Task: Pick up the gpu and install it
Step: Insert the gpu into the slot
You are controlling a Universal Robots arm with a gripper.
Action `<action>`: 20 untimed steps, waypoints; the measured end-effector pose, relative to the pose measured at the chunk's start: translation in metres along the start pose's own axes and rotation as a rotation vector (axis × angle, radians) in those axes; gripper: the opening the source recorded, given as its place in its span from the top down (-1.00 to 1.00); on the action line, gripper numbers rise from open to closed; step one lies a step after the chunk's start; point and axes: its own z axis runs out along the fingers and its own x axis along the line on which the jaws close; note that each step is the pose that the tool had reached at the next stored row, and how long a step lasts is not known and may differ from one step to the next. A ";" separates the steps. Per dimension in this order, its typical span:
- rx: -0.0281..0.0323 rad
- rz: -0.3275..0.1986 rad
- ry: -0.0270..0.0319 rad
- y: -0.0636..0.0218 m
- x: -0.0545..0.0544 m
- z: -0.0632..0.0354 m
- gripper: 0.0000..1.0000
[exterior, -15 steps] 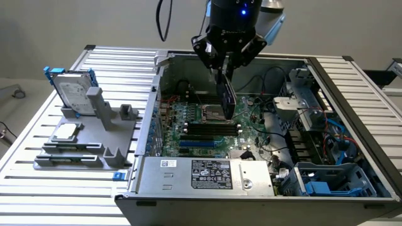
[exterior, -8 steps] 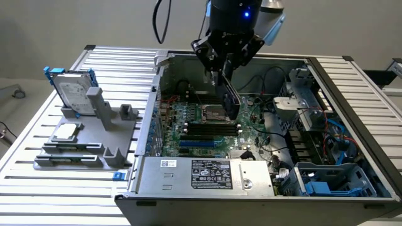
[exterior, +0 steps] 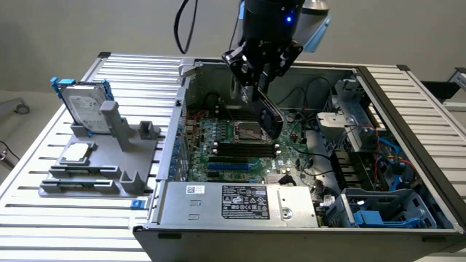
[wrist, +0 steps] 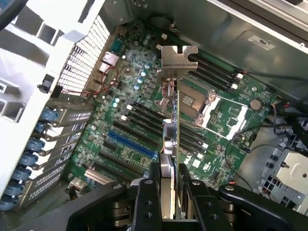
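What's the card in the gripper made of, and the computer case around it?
The gpu: green circuit board, likely fibreglass, with bare silver-grey parts, probably metal; end bracket shiny bare metal, seemingly stamped steel. The computer case: dull grey sheet metal, judging by folded edges.

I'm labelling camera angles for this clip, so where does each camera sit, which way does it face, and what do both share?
Exterior view: off the arm, raised, looking down into the open computer case; the arm and gripper show, gripping the gpu.
Wrist view: on the wrist, looking along the fingers at the motherboard; the fingers show.
Shared: gripper, gpu, motherboard.
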 end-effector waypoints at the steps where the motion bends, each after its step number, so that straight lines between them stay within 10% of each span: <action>1: -0.0002 -0.018 0.0009 0.0000 0.000 0.0004 0.47; 20: -0.0034 -0.364 0.0186 -0.0004 0.000 0.0087 0.47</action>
